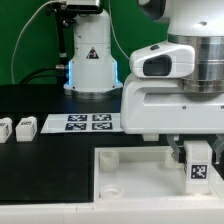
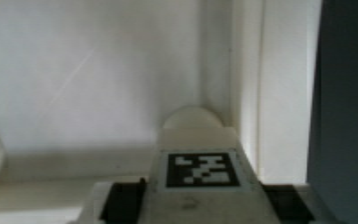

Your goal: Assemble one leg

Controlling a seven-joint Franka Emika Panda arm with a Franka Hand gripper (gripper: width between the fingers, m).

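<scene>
My gripper is shut on one leg, a small white post with a black-and-white tag on its face. It holds the leg upright over the large white tray-like piece, near that piece's front corner at the exterior view's right. In the wrist view the leg sits between the dark fingers of the gripper, with the white piece behind it. I cannot tell whether the leg touches the piece. Two more legs lie on the black table at the exterior view's left.
The marker board lies flat on the black table behind the tray-like piece. The arm's white base stands at the back. The arm's bulky white body fills the exterior view's right. A corner socket shows on the tray-like piece.
</scene>
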